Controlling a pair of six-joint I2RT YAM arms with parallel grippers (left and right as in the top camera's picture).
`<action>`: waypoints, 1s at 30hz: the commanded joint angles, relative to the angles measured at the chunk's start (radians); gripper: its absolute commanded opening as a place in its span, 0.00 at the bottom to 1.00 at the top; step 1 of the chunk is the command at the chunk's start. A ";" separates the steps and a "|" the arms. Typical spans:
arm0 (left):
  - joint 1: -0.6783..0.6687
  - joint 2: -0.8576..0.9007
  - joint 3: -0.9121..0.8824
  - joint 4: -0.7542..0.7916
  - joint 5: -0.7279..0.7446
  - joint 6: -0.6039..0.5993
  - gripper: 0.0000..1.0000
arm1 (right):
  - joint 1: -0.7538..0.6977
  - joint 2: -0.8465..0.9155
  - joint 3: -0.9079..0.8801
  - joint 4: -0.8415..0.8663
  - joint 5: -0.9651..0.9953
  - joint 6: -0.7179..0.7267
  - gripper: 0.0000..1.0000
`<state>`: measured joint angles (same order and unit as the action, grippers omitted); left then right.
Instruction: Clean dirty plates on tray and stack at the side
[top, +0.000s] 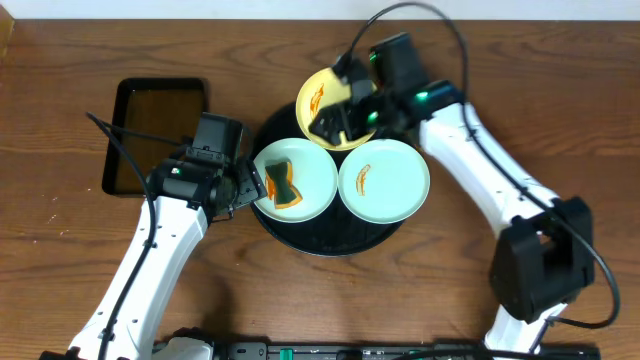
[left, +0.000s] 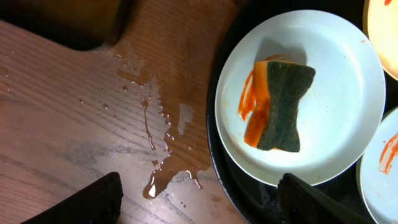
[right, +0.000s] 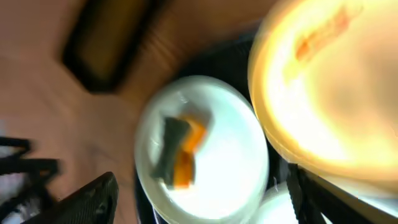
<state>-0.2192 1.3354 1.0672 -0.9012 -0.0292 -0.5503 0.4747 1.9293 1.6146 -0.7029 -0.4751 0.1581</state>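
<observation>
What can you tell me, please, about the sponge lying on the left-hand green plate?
The sponge is a waisted pad, dark green scouring face up, with an orange layer showing along its edge. It lies flat, off centre in a pale mint plate, over an orange-brown sauce smear that streaks out beside it. The plate sits on the black tray. Only plate and sauce touch it.

Right wrist view smeared throughout; yellow plate (right: 323, 81) runs off top and right edges. Left wrist view: far mint plate (left: 380, 168) clipped by right edge, tray (left: 222, 180) mostly out of frame. Overhead: right pincer (top: 340, 128) hides part of the yellow plate.
</observation>
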 joint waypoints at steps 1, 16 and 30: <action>0.003 0.004 -0.003 -0.002 -0.005 -0.002 0.80 | 0.030 0.022 0.117 -0.120 0.227 0.085 0.85; 0.003 0.004 -0.003 -0.002 -0.005 -0.002 0.81 | 0.106 0.140 0.228 -0.193 0.285 0.070 0.63; 0.003 0.004 -0.003 -0.002 -0.006 -0.002 0.80 | 0.129 0.143 0.026 -0.068 0.519 0.290 0.40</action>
<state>-0.2192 1.3354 1.0672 -0.9009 -0.0296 -0.5503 0.5976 2.0621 1.6661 -0.7925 0.0116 0.4198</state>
